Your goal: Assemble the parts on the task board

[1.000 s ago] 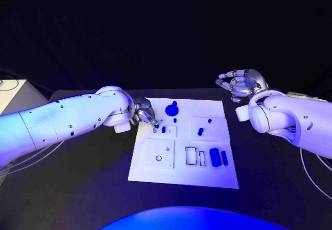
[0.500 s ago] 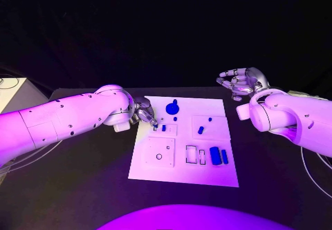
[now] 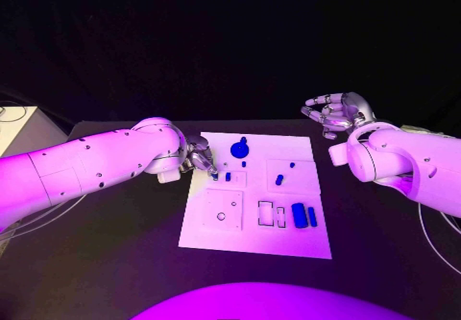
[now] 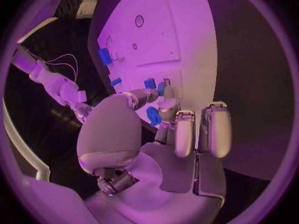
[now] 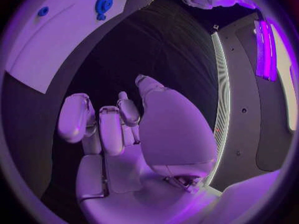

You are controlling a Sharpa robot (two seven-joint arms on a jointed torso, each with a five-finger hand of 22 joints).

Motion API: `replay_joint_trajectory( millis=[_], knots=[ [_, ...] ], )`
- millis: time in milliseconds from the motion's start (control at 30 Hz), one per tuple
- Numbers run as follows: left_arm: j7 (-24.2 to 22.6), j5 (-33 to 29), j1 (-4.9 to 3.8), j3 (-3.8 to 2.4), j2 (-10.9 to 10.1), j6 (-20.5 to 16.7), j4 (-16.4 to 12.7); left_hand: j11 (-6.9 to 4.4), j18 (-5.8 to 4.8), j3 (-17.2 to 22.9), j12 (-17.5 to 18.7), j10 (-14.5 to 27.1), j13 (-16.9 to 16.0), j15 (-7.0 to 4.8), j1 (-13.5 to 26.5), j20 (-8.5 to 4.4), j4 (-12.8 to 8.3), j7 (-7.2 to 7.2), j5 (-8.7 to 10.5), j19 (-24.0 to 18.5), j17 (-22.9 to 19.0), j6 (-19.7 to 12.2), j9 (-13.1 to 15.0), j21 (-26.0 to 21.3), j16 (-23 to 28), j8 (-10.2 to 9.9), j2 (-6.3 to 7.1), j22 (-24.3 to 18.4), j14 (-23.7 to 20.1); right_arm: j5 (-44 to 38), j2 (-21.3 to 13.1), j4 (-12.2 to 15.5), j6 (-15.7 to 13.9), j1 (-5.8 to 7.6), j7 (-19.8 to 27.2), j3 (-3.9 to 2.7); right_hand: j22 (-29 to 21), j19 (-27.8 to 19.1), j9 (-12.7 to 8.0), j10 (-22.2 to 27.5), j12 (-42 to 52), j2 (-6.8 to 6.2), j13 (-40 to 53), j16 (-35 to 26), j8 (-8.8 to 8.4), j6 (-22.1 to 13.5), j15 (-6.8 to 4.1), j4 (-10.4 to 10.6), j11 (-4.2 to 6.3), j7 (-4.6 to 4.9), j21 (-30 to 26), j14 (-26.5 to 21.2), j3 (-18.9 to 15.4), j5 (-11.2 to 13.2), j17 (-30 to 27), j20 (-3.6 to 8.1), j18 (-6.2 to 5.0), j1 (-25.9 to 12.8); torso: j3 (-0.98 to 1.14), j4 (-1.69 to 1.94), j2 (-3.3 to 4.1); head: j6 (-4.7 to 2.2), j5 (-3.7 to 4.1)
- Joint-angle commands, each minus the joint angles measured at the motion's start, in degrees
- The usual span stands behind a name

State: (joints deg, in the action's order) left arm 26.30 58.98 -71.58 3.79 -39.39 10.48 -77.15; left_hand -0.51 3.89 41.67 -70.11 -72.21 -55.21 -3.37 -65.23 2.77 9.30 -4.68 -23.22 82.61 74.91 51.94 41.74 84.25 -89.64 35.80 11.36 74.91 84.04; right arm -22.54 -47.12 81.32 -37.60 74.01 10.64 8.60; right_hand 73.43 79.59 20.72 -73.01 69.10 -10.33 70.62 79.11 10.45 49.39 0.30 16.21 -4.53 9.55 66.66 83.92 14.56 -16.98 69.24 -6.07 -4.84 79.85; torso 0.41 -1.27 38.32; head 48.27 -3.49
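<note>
The left hand [image 3: 200,159] pinches a small blue part [image 4: 153,116] between its fingertips at the task board's [image 3: 252,241] left edge. The right hand [image 3: 336,113] hovers off the board, fingers loosely curled, holding nothing.

Black table [image 3: 115,267] fills the near and middle ground. Far side: dark backdrop [image 3: 230,60], unlit. At the left edge, a pale cabinet or box [image 3: 17,130] with a cable [image 3: 10,113] lying on top.
</note>
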Motion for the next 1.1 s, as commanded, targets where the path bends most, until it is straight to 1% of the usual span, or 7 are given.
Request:
replay_joint_trajectory(
  millis=[33, 600, 933, 1100],
  knots=[
    [0.4, 0.9, 0.08, 0.04, 0.2, 1.2, 0.1, 0.10, -1.13, 10.4, -0.3, -0.3, -0.1, -0.34, -0.3, -0.03, -10.9, 0.75, -0.40, 0.2, 15.1, 0.9, 0.1, 0.3, -0.4, 0.2, -0.31, 3.7, 6.0, -0.1, 0.0, 0.0, 0.8, -0.04, 0.5, -0.01, -0.1, -0.1, 0.1, 0.0, 0.0, -0.15, 0.0, -0.4, 0.21, -0.4, -0.29, -0.1, 0.08, -0.06, -0.3, 0.0, 0.3, -0.3, 0.0, 0.17, -0.43, -0.6, -0.01, -0.02, 0.02, 0.10, -0.02],
    [0.1, 2.5, 0.39, 0.20, 0.8, 0.8, 0.4, 0.10, -1.13, 10.4, -0.3, -0.3, -0.1, -0.34, -0.3, -0.03, -10.9, 0.75, -0.40, 0.2, 15.1, 0.9, 0.1, 0.3, -0.4, 0.2, -0.31, 3.7, 6.0, -0.1, 0.1, 0.0, 0.8, -0.05, 0.5, -0.01, 0.0, -0.1, 0.1, 0.0, 0.0, -0.16, -0.1, -0.3, 0.26, -0.4, -0.30, -0.1, 0.09, -0.07, -0.2, 0.1, 0.4, -0.3, 0.1, 0.18, -0.41, -0.7, 0.02, -0.03, 0.00, 0.33, 0.12],
    [0.3, 2.7, 0.41, 0.22, 1.0, 1.5, 0.5, 0.08, -1.11, 10.4, -0.3, -0.4, -0.1, -0.36, -0.3, -0.05, -10.9, 0.77, -0.61, 0.2, 15.1, 1.0, 0.0, 0.3, -0.4, 0.1, -0.26, 3.7, 6.0, -0.1, 0.0, 0.0, 0.9, -0.05, 0.5, -0.01, 0.0, -0.1, 0.1, 0.0, 0.0, -0.16, -0.1, -0.3, 0.26, -0.4, -0.30, -0.1, 0.09, -0.07, -0.2, 0.1, 0.4, -0.3, 0.1, 0.18, -0.41, -0.7, 0.06, -0.03, 0.00, 0.48, 0.11],
    [0.4, 2.8, 0.41, 0.23, 1.1, 1.7, 0.4, 0.07, -1.10, 10.4, -0.2, -0.4, 0.0, -0.36, -0.3, -0.05, -10.9, 0.78, -0.66, 0.1, 15.1, 1.1, 0.0, 0.2, -0.4, 0.1, -0.25, 3.6, 6.0, -0.1, 0.0, 0.1, 0.9, -0.05, 0.5, -0.01, 0.0, -0.1, 0.1, 0.0, 0.0, -0.16, -0.1, -0.3, 0.26, -0.4, -0.30, -0.1, 0.09, -0.07, -0.2, 0.1, 0.4, -0.3, 0.1, 0.18, -0.41, -0.7, 0.04, -0.03, -0.01, 0.49, 0.13]
  ],
)
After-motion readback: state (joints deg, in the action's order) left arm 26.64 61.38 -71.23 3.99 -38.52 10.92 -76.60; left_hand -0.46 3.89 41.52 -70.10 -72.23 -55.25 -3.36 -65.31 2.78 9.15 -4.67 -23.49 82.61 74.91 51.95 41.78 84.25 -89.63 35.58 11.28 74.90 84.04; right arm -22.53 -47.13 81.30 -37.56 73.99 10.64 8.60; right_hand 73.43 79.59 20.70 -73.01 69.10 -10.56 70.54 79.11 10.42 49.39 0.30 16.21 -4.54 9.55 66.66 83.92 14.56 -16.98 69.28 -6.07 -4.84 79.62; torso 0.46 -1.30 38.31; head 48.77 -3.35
